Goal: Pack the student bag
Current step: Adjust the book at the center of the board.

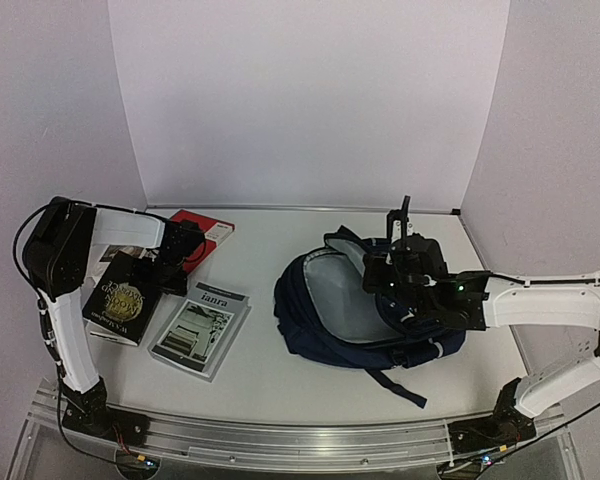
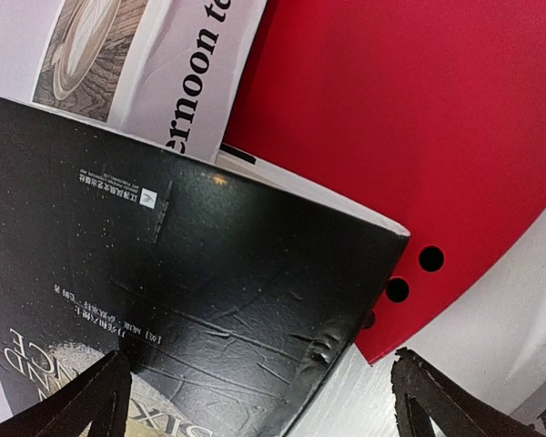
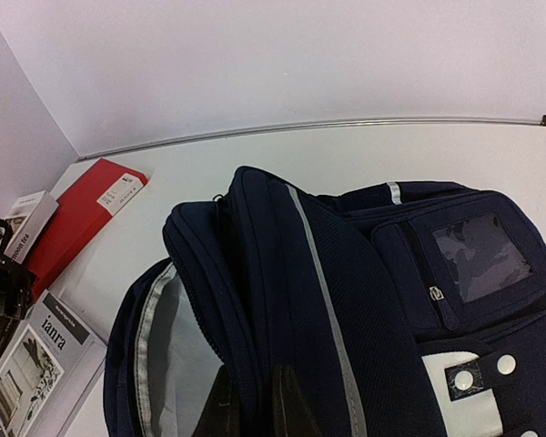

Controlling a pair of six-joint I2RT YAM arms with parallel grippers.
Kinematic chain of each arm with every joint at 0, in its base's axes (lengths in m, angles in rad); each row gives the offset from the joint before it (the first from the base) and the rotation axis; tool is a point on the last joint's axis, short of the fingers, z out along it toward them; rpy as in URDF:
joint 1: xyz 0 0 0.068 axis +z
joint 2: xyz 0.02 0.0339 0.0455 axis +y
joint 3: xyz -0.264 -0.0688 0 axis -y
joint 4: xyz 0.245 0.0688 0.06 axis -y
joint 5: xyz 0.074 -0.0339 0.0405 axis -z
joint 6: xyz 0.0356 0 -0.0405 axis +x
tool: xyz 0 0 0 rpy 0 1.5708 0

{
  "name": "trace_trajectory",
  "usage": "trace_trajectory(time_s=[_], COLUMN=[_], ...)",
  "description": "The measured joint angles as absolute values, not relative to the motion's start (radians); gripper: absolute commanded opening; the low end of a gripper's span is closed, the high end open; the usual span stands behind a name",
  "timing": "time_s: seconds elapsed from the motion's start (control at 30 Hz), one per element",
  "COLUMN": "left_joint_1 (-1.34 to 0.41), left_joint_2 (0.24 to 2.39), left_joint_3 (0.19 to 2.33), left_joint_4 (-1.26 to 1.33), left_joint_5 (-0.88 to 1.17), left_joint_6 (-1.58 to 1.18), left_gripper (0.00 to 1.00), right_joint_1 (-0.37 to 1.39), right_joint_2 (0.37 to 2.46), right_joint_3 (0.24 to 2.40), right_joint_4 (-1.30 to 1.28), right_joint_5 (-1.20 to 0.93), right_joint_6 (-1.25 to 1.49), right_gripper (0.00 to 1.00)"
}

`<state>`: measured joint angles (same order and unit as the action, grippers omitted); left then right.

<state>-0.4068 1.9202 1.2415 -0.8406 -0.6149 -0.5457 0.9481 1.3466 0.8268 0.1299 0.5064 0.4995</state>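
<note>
Pinching, right gripper (image 3: 255, 405): fingers drawn narrow on the rim of the backpack (image 1: 350, 310) at its open mouth, with a fold of navy fabric between them.
Backpack position: on the table (image 1: 280, 385), right of centre, lying on its side; mouth gaping toward the left, pale lining showing.
Backpack edges: one strap (image 1: 400, 385) trails toward the near table edge.
Left gripper (image 2: 264, 378): fingers spread wide, either side of a corner of the black book (image 2: 164, 273); contact cannot be told.
Book edges: black book overlaps the red book (image 2: 419, 137) and a white booklet (image 2: 164, 55); a grey booklet (image 1: 200, 328) lies just beside it on the right.
Open room: bare table between grey booklet and backpack; further strips behind and in front of the backpack.
</note>
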Motion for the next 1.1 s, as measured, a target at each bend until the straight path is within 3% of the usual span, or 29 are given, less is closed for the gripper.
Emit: trace_trajectory(time_s=[0.47, 0.87, 1.1], left_joint_1=[-0.42, -0.424, -0.432], left_joint_2=[1.965, 1.974, 1.978], left_joint_3=[1.248, 1.228, 1.2], left_joint_4=[-0.873, -0.873, -0.84], left_joint_5=[-0.69, -0.764, -0.807], left_joint_6=[-0.524, -0.509, -0.483], left_gripper=[0.93, 0.76, 0.83], right_joint_1=[0.943, 0.941, 0.94], right_joint_2=[1.33, 1.329, 1.329], right_joint_3=[0.822, 0.822, 0.822], right_joint_4=[0.126, 0.124, 0.123], right_joint_5=[0.506, 0.503, 0.502], right_joint_6=[0.503, 0.503, 0.503], right_gripper=[0.0, 0.0, 0.0])
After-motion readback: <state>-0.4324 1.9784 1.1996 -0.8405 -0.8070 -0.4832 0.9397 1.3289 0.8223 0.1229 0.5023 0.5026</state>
